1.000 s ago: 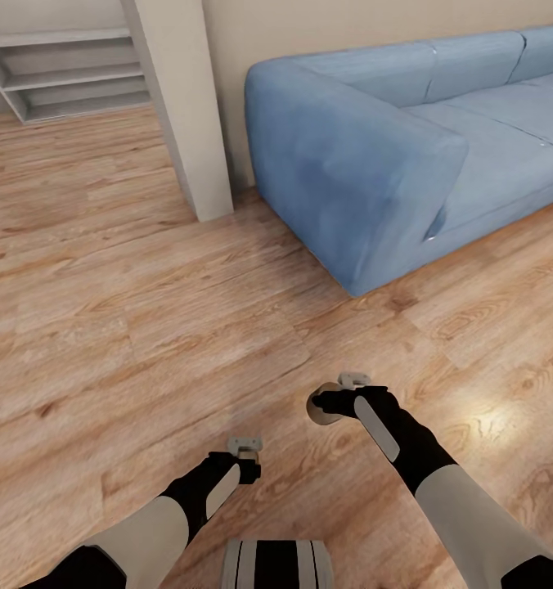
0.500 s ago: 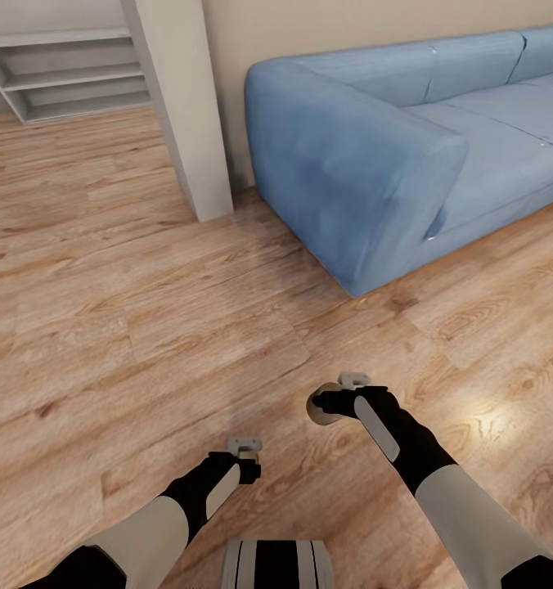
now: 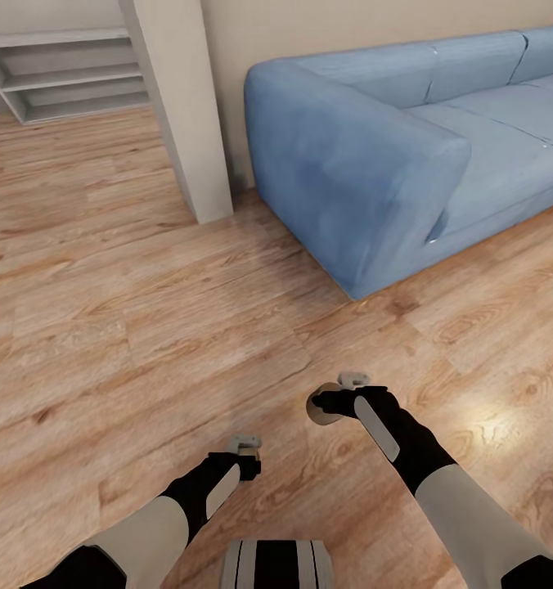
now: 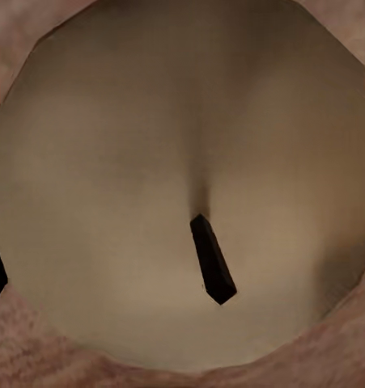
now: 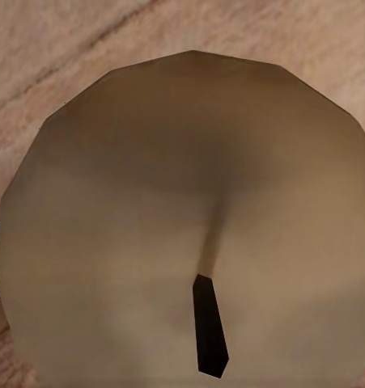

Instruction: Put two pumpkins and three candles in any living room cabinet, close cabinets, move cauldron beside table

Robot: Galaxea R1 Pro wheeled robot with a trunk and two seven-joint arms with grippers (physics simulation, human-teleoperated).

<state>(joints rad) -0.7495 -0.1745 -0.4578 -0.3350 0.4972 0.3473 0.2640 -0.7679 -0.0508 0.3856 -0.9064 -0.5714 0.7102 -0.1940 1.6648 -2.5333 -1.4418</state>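
The left gripper point(image 3: 245, 449) holds a candle point(image 4: 182, 186): in the left wrist view its cream top with the dark wick point(image 4: 212, 259) lies very close to the camera, and dark finger edges show at both sides of it. In the head view this candle is hidden under the hand, so the grip itself I cannot see there. The right gripper point(image 3: 342, 391) is closed on a second candle point(image 3: 319, 411), whose beige round body shows at the left of the black hand; the right wrist view looks down on its top point(image 5: 190, 226) and wick point(image 5: 210, 335). Both arms hang low over the wooden floor point(image 3: 146, 327), near the robot. Farther away, at the right, stands a blue sofa point(image 3: 407, 147). A beige pillar point(image 3: 182, 106) is left of it, and pale shelves point(image 3: 64, 74) are at the far left.
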